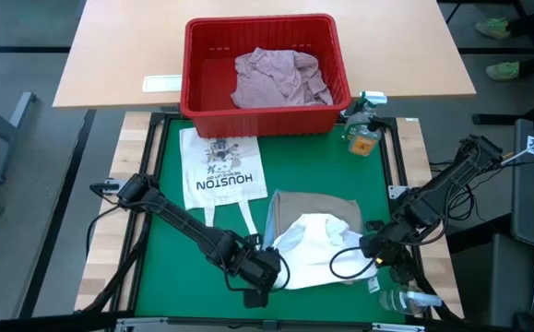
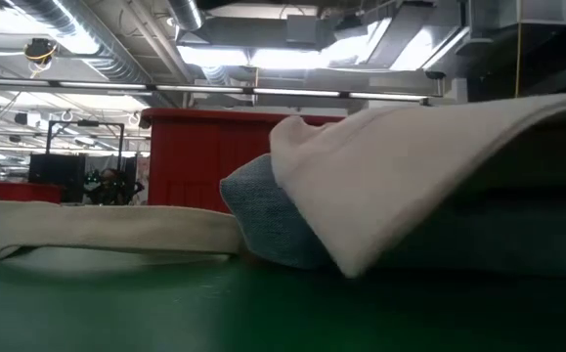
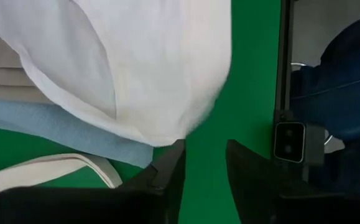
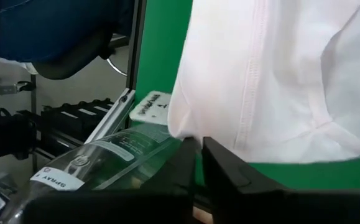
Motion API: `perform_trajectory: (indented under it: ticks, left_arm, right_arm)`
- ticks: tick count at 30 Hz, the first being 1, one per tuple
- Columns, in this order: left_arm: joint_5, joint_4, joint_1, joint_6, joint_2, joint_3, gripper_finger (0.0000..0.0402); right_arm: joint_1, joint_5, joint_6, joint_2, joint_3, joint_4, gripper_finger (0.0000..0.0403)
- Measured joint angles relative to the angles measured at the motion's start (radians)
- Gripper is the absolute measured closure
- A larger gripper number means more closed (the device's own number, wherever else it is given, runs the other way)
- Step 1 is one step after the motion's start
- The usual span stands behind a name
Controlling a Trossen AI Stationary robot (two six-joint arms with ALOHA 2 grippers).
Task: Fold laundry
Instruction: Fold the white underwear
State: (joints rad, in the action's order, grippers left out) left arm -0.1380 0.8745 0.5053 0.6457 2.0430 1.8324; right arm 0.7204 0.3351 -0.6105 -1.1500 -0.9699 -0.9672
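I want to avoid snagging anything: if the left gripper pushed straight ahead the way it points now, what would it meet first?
Most likely the white garment. The left gripper stands open just short of its edge, with bare green mat between the fingers; depth is unclear, so it might slide beneath.

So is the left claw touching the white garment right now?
Apart. The left wrist view shows the left claw open, with bare green mat between its fingertips and the hem of the white garment just above them.

Bright ceiling lights glare in the low view, where the nearest cloth is blurred.
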Motion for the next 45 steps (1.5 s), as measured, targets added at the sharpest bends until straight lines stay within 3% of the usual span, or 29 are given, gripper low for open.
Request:
perform_trajectory:
  ticks: [5,10,14,23,28,34,45]
  left_arm:
    - [-0.023,-0.011,-0.003,0.002,0.000,0.000,0.0254]
    - [-0.181,-0.076,-0.024,-0.001,0.000,-0.001,0.0240]
    - [-0.247,-0.147,-0.065,-0.050,0.000,-0.001,0.0239]
    - [-0.252,-0.288,-0.210,-0.196,0.000,-0.001,0.0239]
    - [-0.213,-0.344,-0.287,-0.242,0.021,-0.001,0.0239]
    - [-0.077,-0.419,-0.350,-0.264,0.097,-0.001,0.0239]
    - [0.019,-0.416,-0.426,-0.234,0.154,-0.001,0.0239]
  right_arm:
    - [-0.001,-0.023,-0.041,0.000,0.000,-0.001,0.0314]
    - [-0.001,-0.037,-0.040,0.000,0.000,-0.001,0.0272]
    - [-0.001,-0.037,-0.040,0.000,0.000,-0.001,0.0261]
    - [-0.001,-0.038,-0.040,0.000,0.000,-0.001,0.0260]
    - [-0.001,-0.039,-0.039,0.000,0.000,0.001,0.0260]
    - [-0.001,-0.040,-0.038,0.000,0.001,0.004,0.0260]
    - [-0.001,-0.108,-0.036,-0.001,0.001,-0.001,0.0260]
